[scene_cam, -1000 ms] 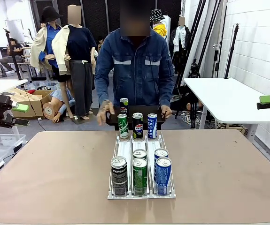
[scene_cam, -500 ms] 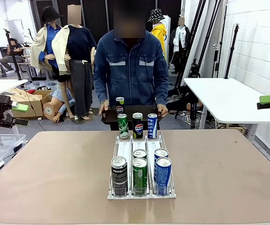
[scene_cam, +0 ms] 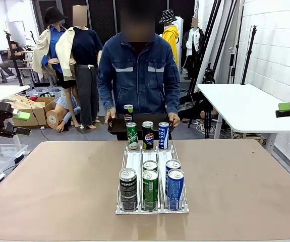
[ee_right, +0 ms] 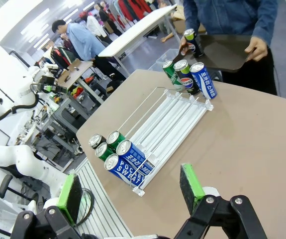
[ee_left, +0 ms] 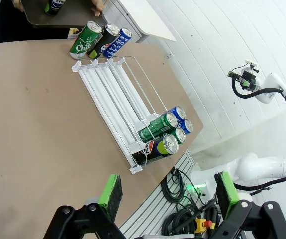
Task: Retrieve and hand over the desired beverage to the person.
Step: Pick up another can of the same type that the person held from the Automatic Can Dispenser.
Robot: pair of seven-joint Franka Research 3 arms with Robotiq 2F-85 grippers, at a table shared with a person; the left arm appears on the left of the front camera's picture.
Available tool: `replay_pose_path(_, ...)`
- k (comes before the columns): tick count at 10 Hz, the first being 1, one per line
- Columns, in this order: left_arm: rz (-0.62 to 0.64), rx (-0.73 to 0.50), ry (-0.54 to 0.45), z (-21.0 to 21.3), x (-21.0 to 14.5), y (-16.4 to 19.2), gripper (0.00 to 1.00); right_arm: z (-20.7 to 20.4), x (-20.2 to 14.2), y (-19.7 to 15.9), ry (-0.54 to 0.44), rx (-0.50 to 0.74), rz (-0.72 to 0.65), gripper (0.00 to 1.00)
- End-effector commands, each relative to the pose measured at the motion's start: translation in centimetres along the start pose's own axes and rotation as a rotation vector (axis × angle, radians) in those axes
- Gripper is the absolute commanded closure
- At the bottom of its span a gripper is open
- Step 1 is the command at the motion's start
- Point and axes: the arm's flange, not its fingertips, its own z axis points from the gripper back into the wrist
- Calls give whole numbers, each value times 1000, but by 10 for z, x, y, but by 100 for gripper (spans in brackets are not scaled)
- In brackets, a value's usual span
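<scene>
1. The left fingers (ee_left: 112, 196) are spread wide apart with nothing between their green pads. They hang off the left side of the worktop (scene_cam: 59, 176), well apart from every can.
2. The right fingers (ee_right: 190, 185) are likewise open and empty, held off the worktop's right side.
3. A white three-lane rack (scene_cam: 134, 159) lies in the middle of the brown worktop, running lengthwise from the robot's side toward the far side.
4. At the rack's near end, the left lane holds one black Pepsi can (scene_cam: 127, 189). The middle lane holds two green cans (scene_cam: 150, 187), one behind the other. The right lane holds two blue Pocari Sweat cans (scene_cam: 175, 187), also in line.
5. Three upright cans stand side by side just at the rack's far end: a green can (scene_cam: 132, 135), a Pepsi can (scene_cam: 148, 134) and a Pocari can (scene_cam: 163, 135).
6. The person (scene_cam: 139, 75) stands at the far edge of the worktop in a blue denim jacket. Both hands hold a dark tray (scene_cam: 145, 121) by its ends, just behind the three cans.
7. One small Pepsi can (scene_cam: 128, 113) stands upright on the tray, near the hand at picture left (scene_cam: 110, 115).
</scene>
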Motion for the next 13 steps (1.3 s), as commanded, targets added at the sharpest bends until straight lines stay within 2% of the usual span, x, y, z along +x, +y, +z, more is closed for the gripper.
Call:
replay_pose_path(1,-8,6,7,3,-1,-1,0,-11,20,10,51,-4,32,0)
replay_pose_path(6,-8,6,7,3,-1,-1,0,-66,71,44,268,24,60,0)
replay_pose_path(10,-8,6,7,3,-1,-1,0,-135,99,92,500,-79,19,0)
replay_pose_path(13,-8,6,7,3,-1,-1,0,-193,110,129,679,-147,49,0)
